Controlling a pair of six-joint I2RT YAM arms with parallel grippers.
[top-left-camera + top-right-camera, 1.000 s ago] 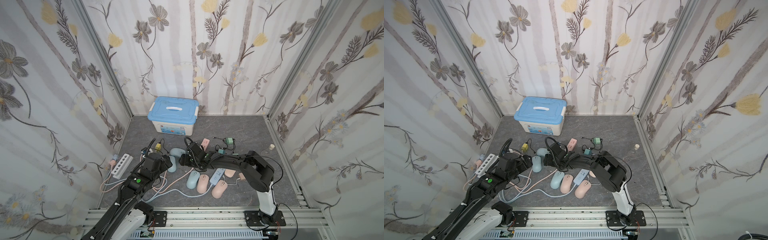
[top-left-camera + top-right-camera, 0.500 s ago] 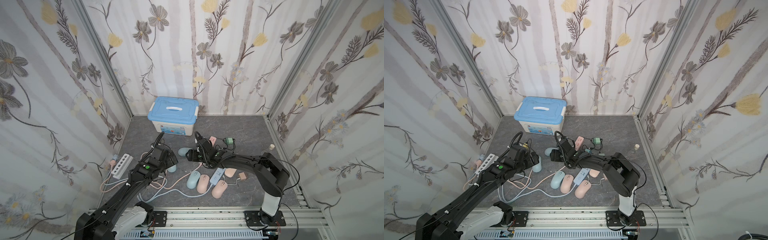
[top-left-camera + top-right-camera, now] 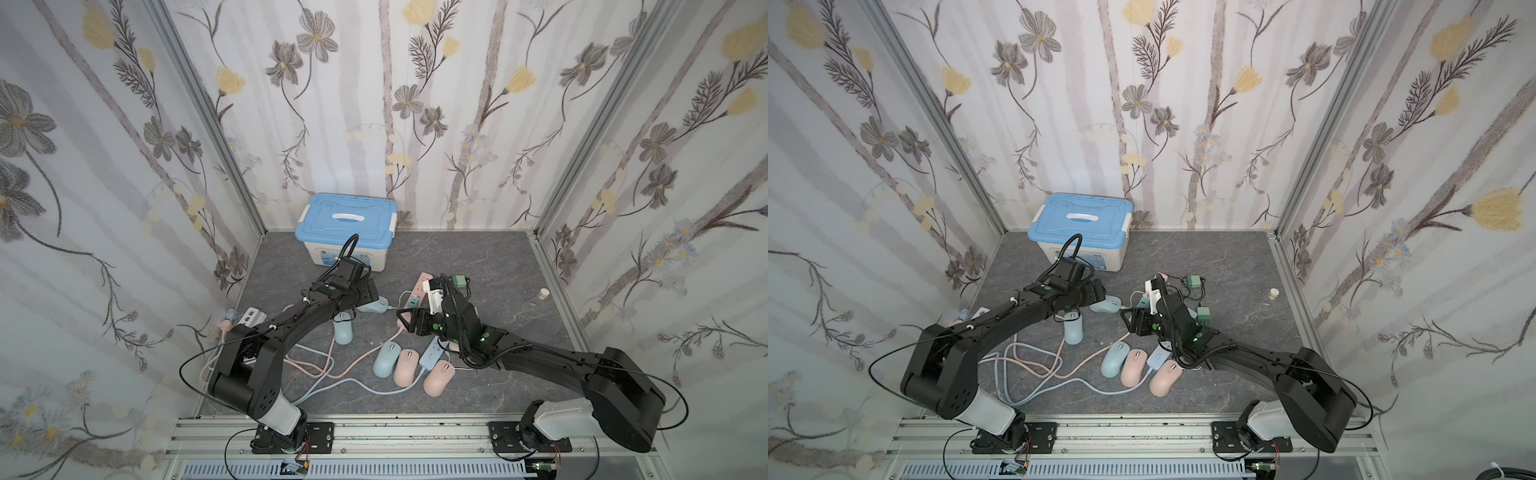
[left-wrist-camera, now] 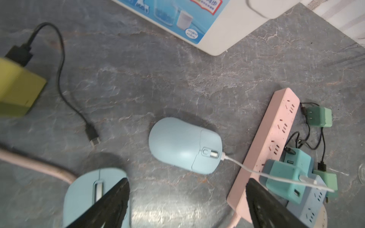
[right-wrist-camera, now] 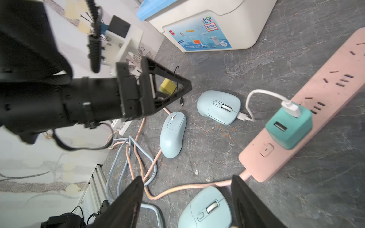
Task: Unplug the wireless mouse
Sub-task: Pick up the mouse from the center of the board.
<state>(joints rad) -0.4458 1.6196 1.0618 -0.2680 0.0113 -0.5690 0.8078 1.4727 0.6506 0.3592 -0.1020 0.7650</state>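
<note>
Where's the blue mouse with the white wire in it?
In both top views, the blue mouse lies between the left end effector and the pink power strip, near the blue-lidded box.

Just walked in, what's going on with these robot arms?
They're set to unplug the light blue mouse. Its white cable is plugged into the teal charger on the pink power strip. The left gripper hangs open by the mouse, the right gripper open near the strip; neither holds anything.

Recorded: three blue mice (image 3: 376, 305), two pink mice (image 3: 405, 365) visible, three power strips (image 3: 432, 357), one blue-lidded box (image 3: 345, 216).
</note>
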